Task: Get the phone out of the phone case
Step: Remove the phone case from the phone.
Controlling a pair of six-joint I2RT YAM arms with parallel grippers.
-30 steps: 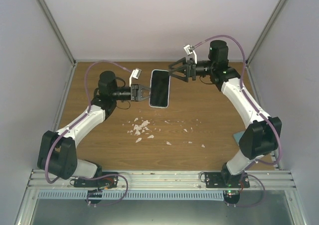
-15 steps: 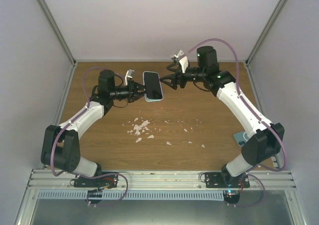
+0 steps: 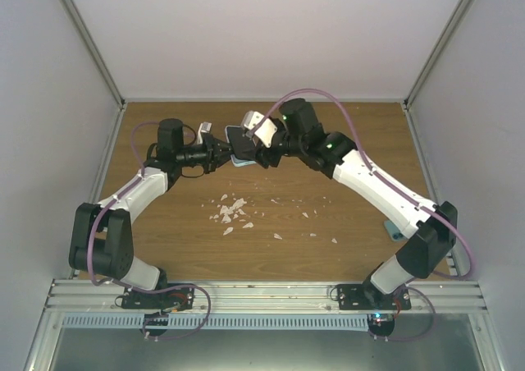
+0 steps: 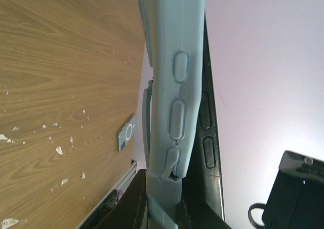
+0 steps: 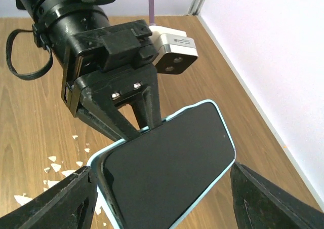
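- The left gripper (image 5: pixel 140 118) is clamped tight on the rim of the pale blue phone case (image 4: pixel 172 82) and holds it in the air, above the table (image 3: pixel 328 186).
- The phone (image 5: pixel 167 163) sits partly out of the case, directly between the right gripper's (image 3: pixel 258 150) fingers (image 5: pixel 55 198).
- That gripper gapes wide, with a finger on either side of the phone, and grips nothing.
- The step looks like getting a second hold. Next the right gripper needs to close on the phone's edges, or peel a case corner back against the left grip.
- The two grippers are nose to nose, so there is little slack between them. Below and behind each there is open room, and the walls are well apart.
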